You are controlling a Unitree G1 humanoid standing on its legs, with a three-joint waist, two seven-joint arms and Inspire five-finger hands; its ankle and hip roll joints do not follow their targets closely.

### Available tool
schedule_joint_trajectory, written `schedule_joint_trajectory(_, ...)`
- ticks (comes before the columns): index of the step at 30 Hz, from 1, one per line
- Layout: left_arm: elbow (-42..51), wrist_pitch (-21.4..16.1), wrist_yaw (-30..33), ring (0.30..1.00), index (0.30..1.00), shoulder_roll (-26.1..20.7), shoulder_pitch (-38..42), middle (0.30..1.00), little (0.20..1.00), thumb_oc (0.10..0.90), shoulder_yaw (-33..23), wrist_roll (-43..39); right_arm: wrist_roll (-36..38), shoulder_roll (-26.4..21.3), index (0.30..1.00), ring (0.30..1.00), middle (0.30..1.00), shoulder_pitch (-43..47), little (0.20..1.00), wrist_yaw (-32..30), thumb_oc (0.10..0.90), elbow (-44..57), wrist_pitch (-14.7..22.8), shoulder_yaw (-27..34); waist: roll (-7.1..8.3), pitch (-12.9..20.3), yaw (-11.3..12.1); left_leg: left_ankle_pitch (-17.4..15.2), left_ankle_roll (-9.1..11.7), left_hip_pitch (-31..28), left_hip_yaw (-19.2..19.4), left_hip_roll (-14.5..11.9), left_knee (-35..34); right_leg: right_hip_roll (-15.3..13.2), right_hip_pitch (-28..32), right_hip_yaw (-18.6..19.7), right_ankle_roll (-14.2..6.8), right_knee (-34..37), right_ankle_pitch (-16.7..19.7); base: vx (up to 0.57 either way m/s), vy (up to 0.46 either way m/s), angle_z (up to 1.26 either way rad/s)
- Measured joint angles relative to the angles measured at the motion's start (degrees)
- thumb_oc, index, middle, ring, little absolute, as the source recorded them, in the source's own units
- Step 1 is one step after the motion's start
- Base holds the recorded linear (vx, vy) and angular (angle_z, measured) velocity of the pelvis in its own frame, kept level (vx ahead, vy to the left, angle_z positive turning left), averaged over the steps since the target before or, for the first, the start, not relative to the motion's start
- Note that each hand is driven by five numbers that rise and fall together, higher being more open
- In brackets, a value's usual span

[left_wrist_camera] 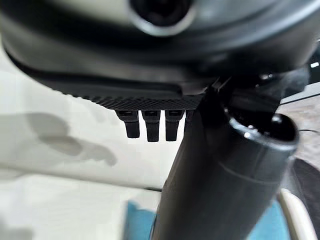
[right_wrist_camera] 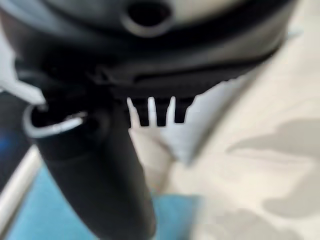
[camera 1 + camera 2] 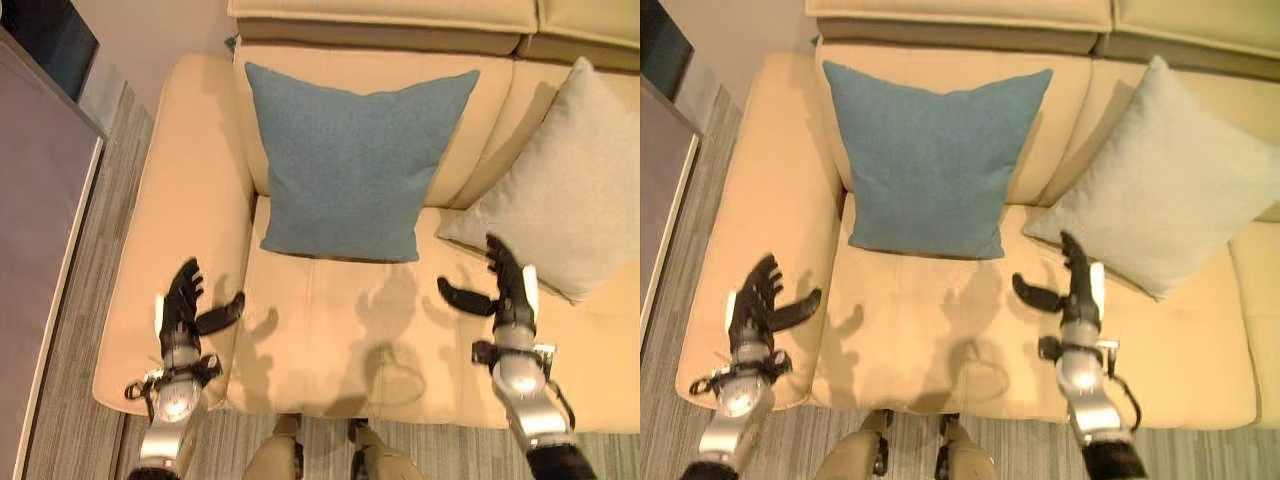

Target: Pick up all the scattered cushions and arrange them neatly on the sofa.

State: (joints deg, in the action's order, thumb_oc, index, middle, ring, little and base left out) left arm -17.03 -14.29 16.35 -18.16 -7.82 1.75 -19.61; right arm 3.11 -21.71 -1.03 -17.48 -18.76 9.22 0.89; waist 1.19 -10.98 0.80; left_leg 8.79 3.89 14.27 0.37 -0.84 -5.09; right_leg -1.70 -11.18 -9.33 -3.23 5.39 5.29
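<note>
Leaning upright against the sofa (image 3: 330,340) backrest in the left eye view: blue cushion (image 3: 350,160); cream cushion (image 3: 565,190) tilted beside it. Left robot hand (image 3: 183,305) and right robot hand (image 3: 510,285) hover above the seat, fingers spread, empty. Wrist views: straight fingers (image 1: 155,125), nothing held.

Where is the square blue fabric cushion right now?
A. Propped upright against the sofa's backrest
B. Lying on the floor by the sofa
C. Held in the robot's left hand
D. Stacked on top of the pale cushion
A: the square blue fabric cushion stands on the cream sofa seat, leaning on the backrest, while the left hand and right hand hover open and empty.
</note>
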Motion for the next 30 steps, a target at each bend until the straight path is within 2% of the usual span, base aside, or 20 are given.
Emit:
schedule_joint_trajectory(2, -3.4, 1.4, -1.1, 0.9, 0.9, -0.2, -1.0, 0.9, 0.9, 0.8, 0.3, 0.0, -0.2, -0.8, 0.9, 0.9, 0.9, -1.1, 0.9, 1.3, 0.8, -4.2, -1.2, -0.5, -0.37, 1.0, 0.0, -1.5, -0.1, -1.2, 0.3, -0.3, 0.0, 0.2, 1.0, 0.2, -0.2, 0.0, -0.6, 0.04, -0.044, -0.11)
schedule_joint_trajectory(3, -6.9, 1.4, -2.9, 0.9, 0.9, -0.2, -1.4, 0.9, 0.9, 0.8, 0.2, 0.2, -0.5, 0.4, 0.9, 0.9, 0.9, -1.3, 0.9, 2.0, 0.8, -8.4, -0.1, 0.4, -0.46, 3.1, 0.0, -1.8, -0.3, -1.5, 0.7, -0.4, -0.1, 0.1, 1.1, 0.1, -0.1, 0.0, -0.6, 0.03, -0.041, -0.16)
schedule_joint_trajectory(7, -13.4, 2.3, -5.5, 0.9, 0.9, 0.4, -3.4, 0.9, 0.9, 0.8, 1.0, 1.8, -0.7, 0.9, 0.9, 0.9, 0.9, -5.4, 0.9, 4.2, 0.8, -14.9, -0.5, -1.3, -1.03, 6.3, -0.1, -2.1, -0.7, -4.4, 0.8, -0.3, -0.3, 0.0, 4.0, 0.1, -0.1, 0.1, -0.6, 0.0, -0.016, -0.03)
schedule_joint_trajectory(8, -14.0, 3.0, -5.7, 0.9, 0.9, 0.5, -3.6, 0.9, 0.9, 0.8, 1.0, 1.8, -0.7, 0.8, 0.9, 0.9, 0.9, -6.2, 0.9, 4.7, 0.8, -14.9, -1.1, -1.5, -1.19, 6.6, -0.1, -2.3, -1.0, -4.9, 0.8, -0.2, -0.3, 0.0, 4.4, 0.1, -0.1, 0.1, -0.6, 0.0, -0.043, -0.03)
schedule_joint_trajectory(10, -19.5, 2.2, -6.5, 0.9, 0.9, 0.9, -2.3, 0.9, 0.9, 0.8, 0.9, 4.3, -2.8, 0.8, 0.9, 0.9, 0.9, -5.2, 0.9, 5.0, 0.8, -19.6, -0.1, -3.1, -1.47, 7.0, -0.2, -2.1, -0.9, -6.2, 1.1, -0.3, -0.1, 0.0, 5.6, 0.1, -0.1, 0.1, -0.6, 0.01, -0.04, -0.05)
schedule_joint_trajectory(11, -21.6, 3.9, -6.8, 0.9, 0.9, 1.2, -2.5, 0.9, 0.9, 0.8, 1.1, 5.3, -3.6, 0.8, 0.9, 0.9, 0.9, -5.4, 0.9, 5.8, 0.8, -20.9, -0.9, -4.2, -1.58, 7.5, -0.1, -2.2, -1.0, -7.2, 1.3, -0.3, -0.1, 0.0, 6.7, 0.1, -0.1, 0.1, -0.7, 0.01, -0.031, -0.05)
schedule_joint_trajectory(13, -25.5, 3.8, -7.2, 0.9, 0.9, 1.8, -3.6, 0.9, 0.9, 0.8, 1.5, 6.8, -5.1, 1.0, 0.9, 0.9, 0.9, -6.7, 0.9, 6.1, 0.8, -22.5, -0.5, -6.2, -1.62, 9.4, -0.2, -2.5, -1.4, -7.9, 1.6, -0.4, -0.2, 0.0, 7.2, 0.2, 0.1, 0.4, -1.0, 0.0, -0.027, -0.05)
schedule_joint_trajectory(16, -33.3, 4.7, -7.2, 0.9, 0.9, 2.9, -3.4, 0.9, 0.9, 0.8, 2.1, 8.0, -5.8, 1.9, 0.9, 0.9, 0.9, -6.8, 0.9, 6.6, 0.8, -27.8, -0.4, -7.6, -1.42, 10.3, -0.2, -2.9, -1.8, -9.6, 2.0, -0.4, -0.1, 0.1, 8.8, 0.3, 0.5, 0.4, -1.5, -0.01, -0.038, -0.02)
schedule_joint_trajectory(21, -41.1, 6.0, -7.0, 0.9, 0.9, 3.8, -3.1, 0.9, 0.9, 0.8, 2.8, 9.8, -6.4, 2.5, 0.9, 0.9, 0.9, -6.3, 0.9, 7.1, 0.8, -33.1, -1.1, -8.4, -1.22, 10.4, -0.1, -2.9, -1.9, -11.0, 2.0, -0.5, -0.1, 0.2, 10.3, 0.3, 0.5, 0.4, -1.6, -0.03, -0.054, 0.0)
schedule_joint_trajectory(24, -41.8, 5.9, -6.8, 0.9, 0.9, 3.7, -2.4, 0.9, 0.9, 0.8, 3.6, 10.7, -6.3, 2.7, 0.9, 0.9, 0.9, -5.5, 0.9, 7.0, 0.8, -34.5, -1.0, -8.9, -1.16, 10.4, -0.1, -2.9, -1.7, -10.8, 1.4, -0.7, -0.2, 0.5, 10.4, 0.2, 0.6, 0.4, -1.6, -0.11, -0.058, 0.06)
schedule_joint_trajectory(27, -42.4, 5.8, -6.7, 0.9, 0.9, 3.8, -0.3, 0.9, 0.9, 0.8, 4.8, 10.8, -6.1, 2.7, 0.9, 0.9, 0.9, -4.7, 0.9, 7.0, 0.8, -34.9, -0.6, -9.6, -1.4, 10.2, -0.1, -2.3, -0.9, -8.3, 0.5, -1.5, 0.7, 1.4, 8.8, 0.0, 0.8, 0.0, -1.6, -0.25, -0.064, 0.17)
schedule_joint_trajectory(28, -43.1, 5.8, -6.6, 0.9, 0.9, 3.7, 2.2, 0.9, 0.9, 0.8, 5.2, 10.9, -5.9, 2.7, 0.9, 0.9, 0.9, -2.8, 0.9, 7.0, 0.8, -36.0, -0.6, -9.9, -1.24, 8.7, -0.1, -2.1, 0.9, -5.1, -0.2, -1.7, 3.9, 1.5, 7.0, -1.3, 1.6, -0.7, -1.5, -0.19, -0.022, 0.25)
schedule_joint_trajectory(30, -43.3, 5.8, -6.6, 0.9, 0.9, 3.8, 3.9, 0.9, 0.9, 0.8, 5.4, 11.3, -5.6, 2.6, 0.9, 0.9, 0.9, -0.9, 0.9, 7.0, 0.8, -37.6, -0.8, -10.0, -1.4, 7.0, 0.1, -1.6, 1.6, -4.4, -0.5, -2.2, 4.3, 1.9, 6.3, -1.5, 2.9, -1.0, -0.9, -0.21, -0.003, 0.09)
